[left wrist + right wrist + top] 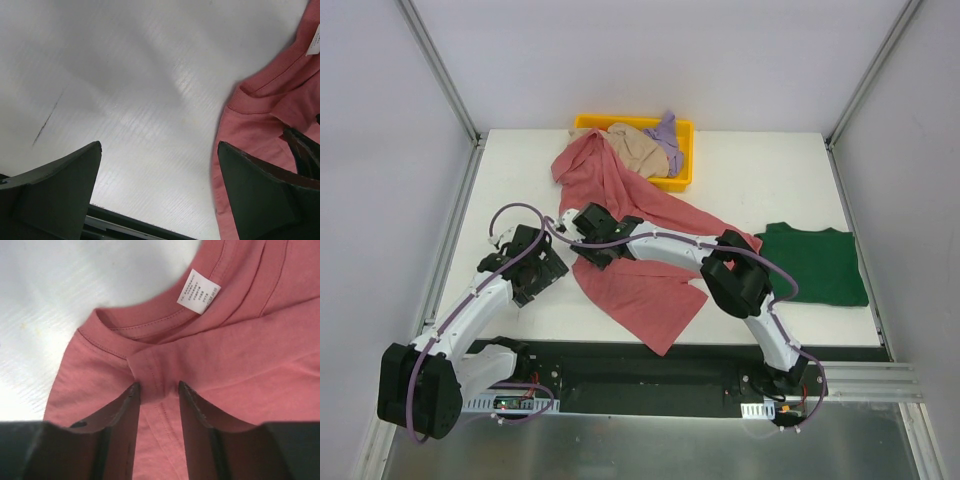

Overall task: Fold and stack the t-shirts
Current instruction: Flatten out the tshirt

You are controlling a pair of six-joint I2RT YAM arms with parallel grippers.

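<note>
Two grippers by one collar | I have the right gripper (157, 389) pinching the rose-red t-shirt (235, 355) under its neckline | shirt runs 11-to-5 o'clock overhead | left gripper (160, 145) gapes, cloth at its 3 o'clock.

The dusty rose-red cloth t-shirt (225, 365) is a soft, matt knit with stitched seams at the collar; its small white label (198, 291) looks like thin printed fabric. The white table top (150, 90) is smooth, finely ribbed, with a weak shine. The yellow plastic tray (684, 160) looks smooth. The dark fingers (120, 430) of the right gripper (159, 387) are matt.
</note>
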